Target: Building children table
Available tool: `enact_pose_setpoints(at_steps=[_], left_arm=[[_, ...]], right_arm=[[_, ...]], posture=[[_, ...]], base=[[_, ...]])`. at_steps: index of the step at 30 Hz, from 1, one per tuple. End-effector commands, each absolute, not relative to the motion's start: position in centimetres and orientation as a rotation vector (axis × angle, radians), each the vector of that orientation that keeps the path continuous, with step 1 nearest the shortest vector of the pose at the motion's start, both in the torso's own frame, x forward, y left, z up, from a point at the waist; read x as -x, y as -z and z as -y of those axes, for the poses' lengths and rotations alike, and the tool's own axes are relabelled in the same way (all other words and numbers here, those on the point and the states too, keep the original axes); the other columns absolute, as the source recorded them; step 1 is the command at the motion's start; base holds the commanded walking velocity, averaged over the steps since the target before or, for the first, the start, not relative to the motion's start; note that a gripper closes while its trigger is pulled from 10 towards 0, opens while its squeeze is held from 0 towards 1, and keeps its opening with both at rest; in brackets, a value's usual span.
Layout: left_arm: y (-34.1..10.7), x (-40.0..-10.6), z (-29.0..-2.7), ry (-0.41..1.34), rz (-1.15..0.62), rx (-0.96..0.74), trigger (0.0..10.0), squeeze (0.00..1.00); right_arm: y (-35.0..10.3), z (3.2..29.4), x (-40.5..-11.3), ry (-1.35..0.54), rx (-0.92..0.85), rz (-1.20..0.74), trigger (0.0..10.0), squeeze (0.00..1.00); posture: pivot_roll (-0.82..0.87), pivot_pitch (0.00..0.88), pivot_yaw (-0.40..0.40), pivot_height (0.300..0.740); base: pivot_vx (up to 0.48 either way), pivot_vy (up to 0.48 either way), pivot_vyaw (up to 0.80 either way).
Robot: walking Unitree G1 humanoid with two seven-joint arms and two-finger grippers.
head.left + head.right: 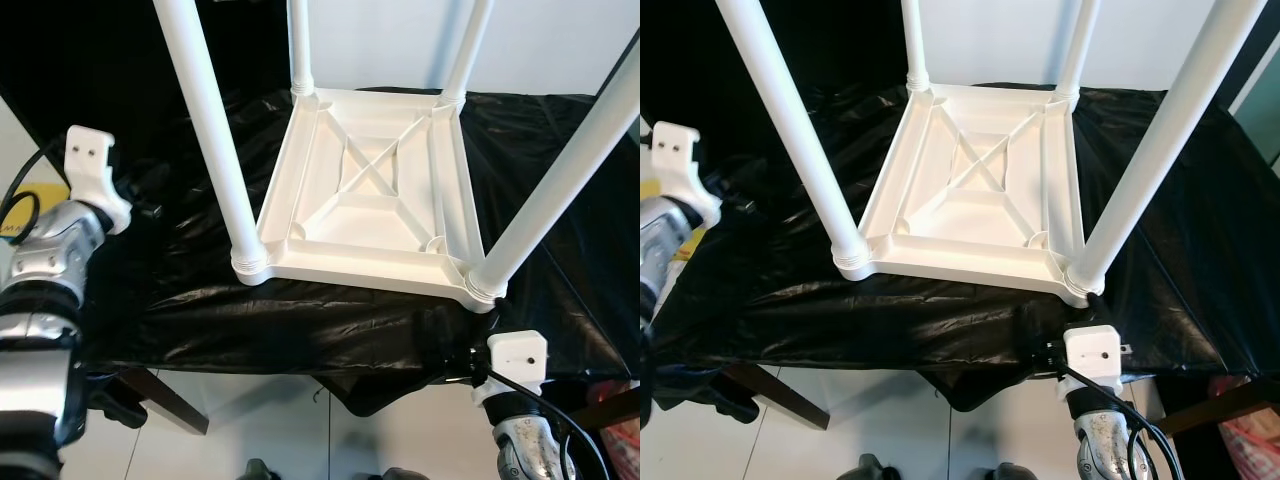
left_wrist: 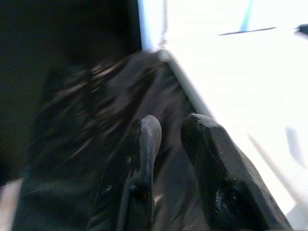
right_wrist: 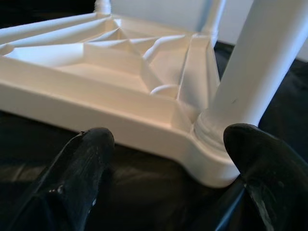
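Observation:
A white plastic children's table (image 1: pixel 370 190) lies upside down on a black plastic sheet (image 1: pixel 250 320). Its legs stand up from the corners: near left leg (image 1: pixel 215 140), near right leg (image 1: pixel 560 170), and two far ones (image 1: pixel 300 45) (image 1: pixel 465 50). My right gripper (image 3: pixel 171 137) is open wide just in front of the near right corner, where that leg (image 3: pixel 260 72) meets the frame; nothing is between its fingers. My left arm (image 1: pixel 60 240) is off to the left of the table. The left gripper (image 2: pixel 168 127) hovers over the black sheet, fingers narrowly apart and holding nothing.
The black sheet covers a wooden work table whose leg (image 1: pixel 165 395) shows below the front edge. White floor tiles (image 1: pixel 260 420) lie in front. A yellow object (image 1: pixel 20 215) sits at far left, a pink bag (image 1: pixel 620 430) at lower right. A pale wall (image 1: pixel 540 40) stands behind.

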State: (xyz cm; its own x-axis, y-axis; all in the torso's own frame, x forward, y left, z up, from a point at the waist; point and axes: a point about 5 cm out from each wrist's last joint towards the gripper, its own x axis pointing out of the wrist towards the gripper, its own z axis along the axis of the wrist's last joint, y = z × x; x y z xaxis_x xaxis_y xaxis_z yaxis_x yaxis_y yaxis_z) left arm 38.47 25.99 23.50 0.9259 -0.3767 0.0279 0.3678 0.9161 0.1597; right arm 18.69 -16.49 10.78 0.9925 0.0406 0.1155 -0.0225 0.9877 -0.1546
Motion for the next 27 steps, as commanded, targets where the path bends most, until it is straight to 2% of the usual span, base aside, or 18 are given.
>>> enact_pose_setpoints(at_steps=[1,4,6,10,17,18,19,21,22,25,27], left_arm=[[-23.1,-38.5,-26.4,0.328,0.046,-0.152,10.0,0.0],[-23.8,-39.4,-24.9,0.336,0.086,-0.107,10.0,0.0],[-23.8,-39.4,-24.9,0.336,0.086,-0.107,10.0,0.0],[-25.4,-40.3,-21.9,0.467,0.172,0.045,10.0,0.0],[-26.0,-40.3,-20.6,0.577,0.207,0.11,10.0,0.0],[-26.2,-40.2,-19.6,0.677,0.218,0.145,10.0,0.0],[-26.2,-40.2,-19.6,0.677,0.218,0.145,10.0,0.0],[-26.3,-39.5,-18.1,0.895,0.234,0.194,10.0,0.0],[-26.3,-39.5,-18.1,0.895,0.234,0.194,10.0,0.0],[-26.3,-38.7,-16.8,1.103,0.244,0.22,10.0,0.0],[-26.2,-38.4,-16.4,1.163,0.246,0.23,10.0,0.0]], right_arm=[[-10.1,16.6,-18.5,-0.043,0.143,0.079,10.0,0.0],[-9.7,16.6,-18.6,-0.077,0.123,0.037,10.0,0.0],[-9.7,16.6,-18.6,-0.077,0.123,0.037,10.0,0.0],[-8.7,17.1,-18.8,-0.065,0.074,-0.046,10.0,0.0],[-8.4,17.1,-19.0,-0.054,0.055,-0.069,10.0,0.0],[-8.3,17.0,-19.3,-0.053,0.044,-0.075,10.0,0.0],[-8.3,17.0,-19.3,-0.053,0.044,-0.075,10.0,0.0],[-8.1,17.1,-20.1,-0.041,0.017,-0.087,10.0,0.0],[-8.1,17.1,-20.1,-0.041,0.017,-0.087,10.0,0.0],[-7.8,17.2,-21.1,-0.031,-0.001,-0.113,10.0,0.0],[-7.7,17.3,-21.5,-0.027,0.003,-0.126,10.0,0.0]], posture=[[-0.14,0.067,0.001,0.74],[-0.15,0.07,0.005,0.74],[-0.15,0.07,0.005,0.74],[-0.16,0.083,0.014,0.74],[-0.16,0.09,0.016,0.74],[-0.16,0.093,0.015,0.74],[-0.16,0.093,0.015,0.74],[-0.16,0.099,0.006,0.74],[-0.16,0.099,0.006,0.74],[-0.15,0.105,0.001,0.74],[-0.15,0.107,-0.002,0.74]], base=[[0.0,0.0,0.0],[0.0,0.0,0.0],[0.0,0.0,0.0],[0.0,0.0,0.0],[0.0,0.0,0.0],[0.0,0.0,0.0],[0.0,0.0,0.0],[0.0,0.0,0.0],[0.0,0.0,0.0],[0.0,0.0,0.0],[0.0,0.0,0.0]])
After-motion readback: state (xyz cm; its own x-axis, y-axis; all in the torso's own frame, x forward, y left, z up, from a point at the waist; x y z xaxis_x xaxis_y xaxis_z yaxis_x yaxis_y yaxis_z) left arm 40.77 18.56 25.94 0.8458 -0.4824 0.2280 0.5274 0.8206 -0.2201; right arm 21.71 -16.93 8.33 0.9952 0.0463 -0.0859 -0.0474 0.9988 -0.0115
